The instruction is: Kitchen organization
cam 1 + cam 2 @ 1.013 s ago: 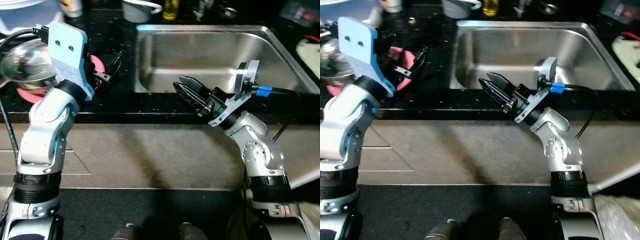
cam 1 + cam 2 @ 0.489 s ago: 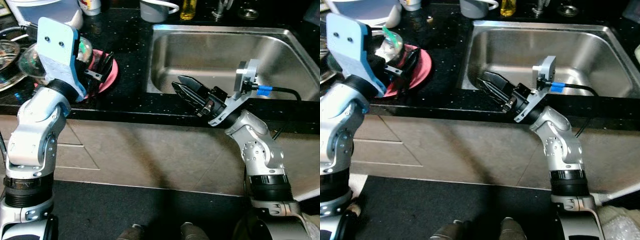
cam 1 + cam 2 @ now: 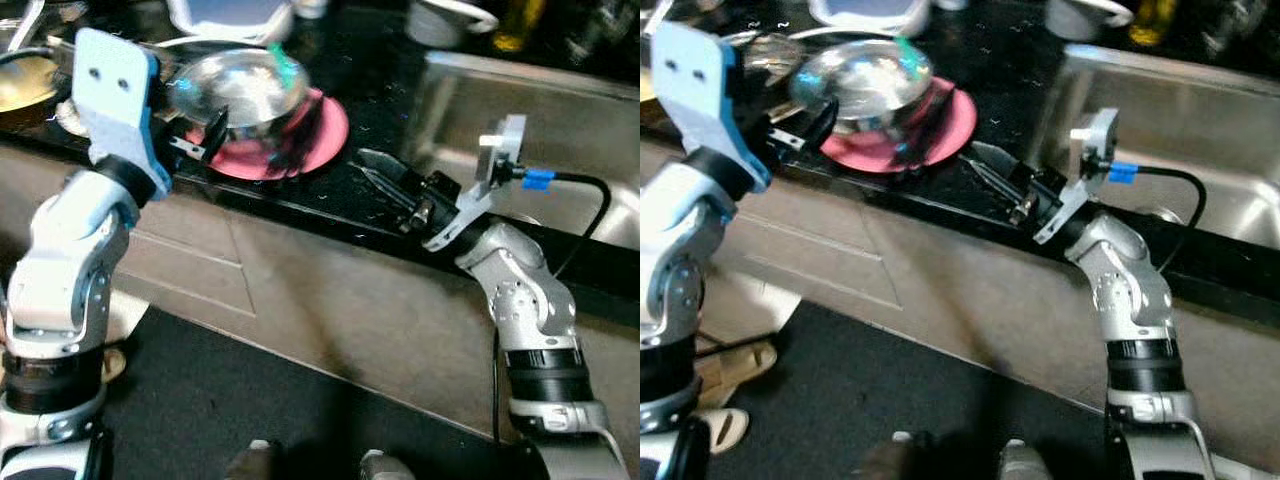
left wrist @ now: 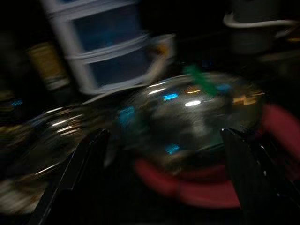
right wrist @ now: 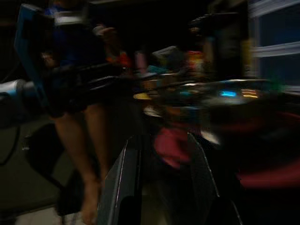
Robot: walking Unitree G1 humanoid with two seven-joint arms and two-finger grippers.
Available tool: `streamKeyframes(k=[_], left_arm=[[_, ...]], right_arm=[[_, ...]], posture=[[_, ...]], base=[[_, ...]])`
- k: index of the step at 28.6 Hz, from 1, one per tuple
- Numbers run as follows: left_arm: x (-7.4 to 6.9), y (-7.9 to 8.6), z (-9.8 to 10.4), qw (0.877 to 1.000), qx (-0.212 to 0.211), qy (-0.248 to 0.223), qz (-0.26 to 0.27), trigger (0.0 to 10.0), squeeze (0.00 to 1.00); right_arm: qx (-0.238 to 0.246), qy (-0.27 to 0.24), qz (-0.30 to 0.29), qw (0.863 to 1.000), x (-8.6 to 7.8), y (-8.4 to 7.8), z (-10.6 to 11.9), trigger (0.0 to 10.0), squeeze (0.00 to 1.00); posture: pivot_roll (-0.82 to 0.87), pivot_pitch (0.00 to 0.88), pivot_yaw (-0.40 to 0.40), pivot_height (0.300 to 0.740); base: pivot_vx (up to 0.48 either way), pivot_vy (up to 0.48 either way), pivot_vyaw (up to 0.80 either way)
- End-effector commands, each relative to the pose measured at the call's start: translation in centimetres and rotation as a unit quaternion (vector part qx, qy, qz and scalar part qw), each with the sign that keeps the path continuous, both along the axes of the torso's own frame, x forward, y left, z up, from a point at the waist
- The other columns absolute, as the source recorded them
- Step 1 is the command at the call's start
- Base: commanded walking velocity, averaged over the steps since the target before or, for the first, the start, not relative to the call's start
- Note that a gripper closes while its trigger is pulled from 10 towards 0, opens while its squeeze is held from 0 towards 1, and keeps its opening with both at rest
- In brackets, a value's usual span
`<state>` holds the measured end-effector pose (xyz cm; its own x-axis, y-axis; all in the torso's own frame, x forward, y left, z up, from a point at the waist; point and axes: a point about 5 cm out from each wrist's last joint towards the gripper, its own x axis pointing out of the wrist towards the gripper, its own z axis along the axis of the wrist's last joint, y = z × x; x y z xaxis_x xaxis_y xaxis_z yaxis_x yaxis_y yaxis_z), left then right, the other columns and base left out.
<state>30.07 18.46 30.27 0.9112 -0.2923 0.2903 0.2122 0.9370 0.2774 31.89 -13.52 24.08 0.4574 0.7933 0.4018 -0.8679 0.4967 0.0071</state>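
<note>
Fingers of the left gripper (image 3: 205, 135) stand spread wide with nothing between them, just beside a shiny metal bowl (image 3: 240, 88). That round bowl rests on a flat pink plate (image 3: 318, 130) near the edge of the speckled black counter (image 3: 1010, 60); something green (image 3: 283, 66) sits at its rim, too blurred to name. The right gripper (image 3: 378, 172), long black fingers slightly parted and empty, hangs over the counter edge between plate and steel sink (image 3: 1180, 110). A white cup (image 3: 440, 18) is cut off at the top. In the right wrist view a person's bare legs (image 5: 93, 140) show dimly.
</note>
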Motion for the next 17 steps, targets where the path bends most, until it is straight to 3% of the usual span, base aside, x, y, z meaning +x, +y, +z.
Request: streamKeyframes(k=[1, 12, 17], left_arm=[[-0.1, -0.4, -0.3, 1.0, 0.004, 0.006, -0.008, 10.0, 0.0], [0.2, -0.6, 1.0, 0.999, 0.021, -0.014, -0.029, 10.0, 0.0], [0.9, 0.1, 0.8, 0.996, 0.068, 0.006, -0.061, 10.0, 0.0]], right_arm=[[0.005, 0.005, -0.013, 1.0, 0.2, -0.2, 0.0, 10.0, 0.0], [0.011, 0.013, -0.038, 0.999, 0.8, -0.6, 0.1, 10.0, 0.0], [0.007, 0.017, -0.05, 0.999, 1.0, -0.6, 0.0, 10.0, 0.0]], posture=[[0.02, 0.138, -0.039, 0.74], [0.02, 0.129, -0.037, 0.74], [0.02, 0.122, -0.03, 0.74]], base=[[0.0, 0.0, 0.0], [0.0, 0.0, 0.0], [0.0, 0.0, 0.0]])
